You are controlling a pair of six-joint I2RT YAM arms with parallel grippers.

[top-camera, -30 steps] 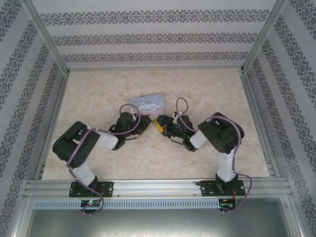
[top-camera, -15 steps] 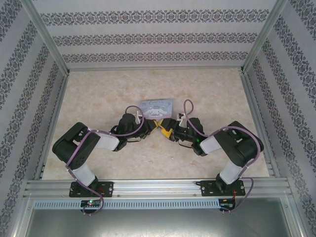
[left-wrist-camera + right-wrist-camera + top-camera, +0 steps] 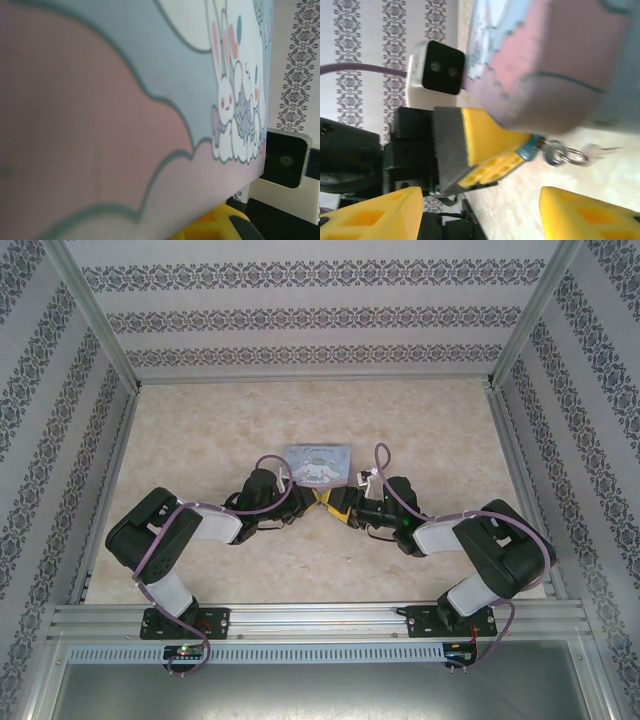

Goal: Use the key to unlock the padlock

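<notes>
A: Mid-worktop point(image 3: 200, 440), the tin point(image 3: 318, 460) sits right against both hands. Why?
B: Can't tell if it leans on them. Left hand point(image 3: 520, 143) is pinched shut on the padlock point(image 3: 532, 146), just under the tin's edge, prob. to steady it.
A: Right hand point(image 3: 481, 195)?
B: Spread, empty, facing the lock. Prob. lining up for the key point(image 3: 596, 148), which is blurry and seems to be on a ring point(image 3: 572, 158) beside the lock.

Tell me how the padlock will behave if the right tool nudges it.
The padlock looks tiny and metal: probably light and stiff. Pinched only at the left tool's tip, it may pivot or slip when nudged. The ring at its end seems loose, so likely to swing.
</notes>
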